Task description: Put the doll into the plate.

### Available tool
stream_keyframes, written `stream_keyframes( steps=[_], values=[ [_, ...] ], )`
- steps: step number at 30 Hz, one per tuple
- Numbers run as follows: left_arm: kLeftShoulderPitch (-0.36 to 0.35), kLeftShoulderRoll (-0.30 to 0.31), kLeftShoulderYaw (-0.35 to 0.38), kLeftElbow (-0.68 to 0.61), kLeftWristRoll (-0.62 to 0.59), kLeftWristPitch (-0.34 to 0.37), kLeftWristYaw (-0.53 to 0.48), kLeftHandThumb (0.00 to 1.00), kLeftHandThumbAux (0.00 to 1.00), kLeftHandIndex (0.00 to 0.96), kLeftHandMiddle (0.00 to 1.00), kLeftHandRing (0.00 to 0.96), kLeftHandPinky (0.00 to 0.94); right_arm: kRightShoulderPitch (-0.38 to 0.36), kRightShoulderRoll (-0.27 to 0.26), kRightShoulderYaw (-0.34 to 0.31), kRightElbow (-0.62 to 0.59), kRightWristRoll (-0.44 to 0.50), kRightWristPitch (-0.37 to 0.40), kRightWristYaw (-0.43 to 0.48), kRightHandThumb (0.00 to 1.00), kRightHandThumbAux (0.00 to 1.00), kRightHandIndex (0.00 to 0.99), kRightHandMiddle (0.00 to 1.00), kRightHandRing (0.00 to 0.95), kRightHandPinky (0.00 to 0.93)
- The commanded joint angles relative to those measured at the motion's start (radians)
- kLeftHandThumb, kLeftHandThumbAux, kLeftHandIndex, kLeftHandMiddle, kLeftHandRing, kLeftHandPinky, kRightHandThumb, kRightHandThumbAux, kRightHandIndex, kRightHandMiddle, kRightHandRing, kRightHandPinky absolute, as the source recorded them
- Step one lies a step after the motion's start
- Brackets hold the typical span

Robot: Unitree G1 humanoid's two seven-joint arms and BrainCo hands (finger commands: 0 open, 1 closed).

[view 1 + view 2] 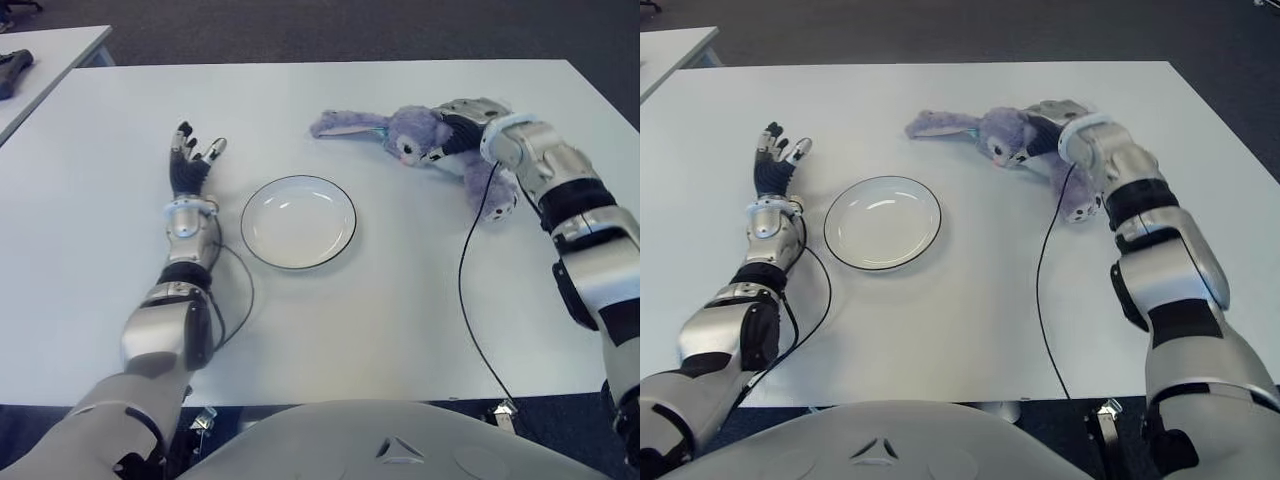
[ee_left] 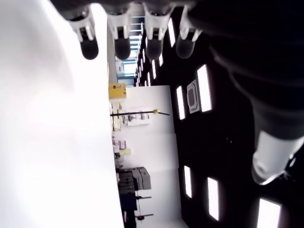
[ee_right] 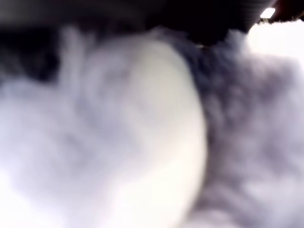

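Observation:
A purple plush bunny doll [image 1: 415, 132] lies on its side on the white table [image 1: 380, 330], far right of centre, one long ear stretched left. My right hand [image 1: 462, 122] sits over its body just behind the head, dark fingers spread against the fur. The right wrist view is filled by the doll's fur [image 3: 142, 133]. A white plate [image 1: 298, 222] with a dark rim stands empty at the table's middle, left of and nearer than the doll. My left hand [image 1: 190, 160] shows just left of the plate, fingers [image 2: 118, 42] straight and spread, holding nothing.
A black cable [image 1: 465, 290] runs from my right wrist across the table to its near edge. A second table [image 1: 50, 50] stands at the far left with a dark object [image 1: 14, 70] on it. Dark floor lies beyond the far edge.

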Motion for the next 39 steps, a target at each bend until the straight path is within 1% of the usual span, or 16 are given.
stream_keyframes(
  steps=[1,5,7,9,10,11,12,15,18,22,25,28,33,34,36,39],
  values=[
    [0.240,0.001,-0.030,0.086,0.048,0.042,0.072,0.000,0.636,0.000,0.000,0.000,0.009,0.021,0.034,0.175,0.124,-0.139,0.003,0.102,0.116,0.448,0.120,0.437,0.523,0.641],
    [0.249,0.007,-0.035,0.067,0.042,0.026,0.081,0.000,0.626,0.000,0.000,0.000,0.015,0.020,0.084,0.212,0.182,-0.147,0.034,0.097,0.104,0.469,0.151,0.468,0.550,0.661],
    [0.255,0.010,-0.037,0.055,0.038,0.015,0.082,0.000,0.621,0.000,0.000,0.000,0.016,0.025,0.105,0.217,0.202,-0.136,0.050,0.097,0.117,0.491,0.257,0.514,0.577,0.666],
    [0.264,0.011,-0.038,0.042,0.034,0.003,0.084,0.000,0.618,0.000,0.000,0.000,0.017,0.033,0.119,0.219,0.209,-0.121,0.060,0.103,0.126,0.497,0.305,0.544,0.594,0.681],
    [0.267,0.012,-0.038,0.037,0.033,-0.001,0.085,0.000,0.614,0.000,0.000,0.002,0.018,0.036,0.122,0.220,0.209,-0.115,0.062,0.106,0.147,0.498,0.411,0.607,0.646,0.731],
    [0.271,0.012,-0.037,0.031,0.032,-0.006,0.087,0.000,0.613,0.000,0.000,0.002,0.018,0.044,0.124,0.221,0.200,-0.107,0.060,0.112,0.151,0.498,0.429,0.618,0.655,0.740],
    [0.274,0.013,-0.036,0.026,0.031,-0.008,0.087,0.000,0.608,0.000,0.000,0.004,0.019,0.050,0.126,0.222,0.194,-0.101,0.059,0.118,0.168,0.495,0.510,0.658,0.692,0.762],
    [0.281,0.014,-0.035,0.014,0.028,-0.011,0.087,0.000,0.602,0.000,0.000,0.005,0.019,0.067,0.127,0.228,0.172,-0.089,0.059,0.129,0.183,0.492,0.550,0.685,0.713,0.769],
    [0.291,0.015,-0.031,0.001,0.023,-0.017,0.084,0.000,0.594,0.000,0.000,0.008,0.021,0.125,0.117,0.236,0.104,-0.079,0.058,0.143,0.205,0.481,0.603,0.722,0.736,0.788],
    [0.308,0.016,-0.027,-0.023,0.020,-0.037,0.091,0.000,0.584,0.000,0.000,0.011,0.021,0.237,0.087,0.257,0.001,-0.078,0.026,0.098,0.262,0.477,0.655,0.767,0.764,0.802],
    [0.319,0.018,-0.027,-0.040,0.026,-0.050,0.103,0.000,0.581,0.000,0.000,0.013,0.024,0.290,0.063,0.261,-0.045,-0.072,-0.011,0.046,0.292,0.495,0.665,0.776,0.771,0.808],
    [0.329,0.019,-0.025,-0.053,0.027,-0.061,0.111,0.000,0.570,0.000,0.003,0.016,0.030,0.316,0.042,0.252,-0.079,-0.054,-0.042,0.016,0.429,0.616,0.649,0.773,0.775,0.807],
    [0.339,0.020,-0.017,-0.069,0.022,-0.079,0.118,0.000,0.562,0.000,0.007,0.020,0.034,0.371,-0.020,0.199,-0.267,0.027,-0.024,0.068,0.495,0.671,0.626,0.766,0.780,0.813],
    [0.341,0.021,-0.016,-0.071,0.021,-0.082,0.118,0.000,0.559,0.000,0.010,0.022,0.035,0.381,-0.030,0.190,-0.299,0.040,-0.019,0.073,0.653,0.701,0.485,0.756,0.776,0.805],
    [0.344,0.021,-0.015,-0.075,0.021,-0.089,0.120,0.000,0.557,0.000,0.015,0.025,0.036,0.388,-0.036,0.170,-0.333,0.066,-0.018,0.069,0.700,0.711,0.443,0.750,0.774,0.797],
    [0.346,0.021,-0.014,-0.077,0.021,-0.098,0.122,0.000,0.555,0.000,0.020,0.029,0.037,0.377,-0.027,0.141,-0.337,0.104,-0.030,0.051,0.707,0.713,0.437,0.743,0.769,0.783]
  ],
)
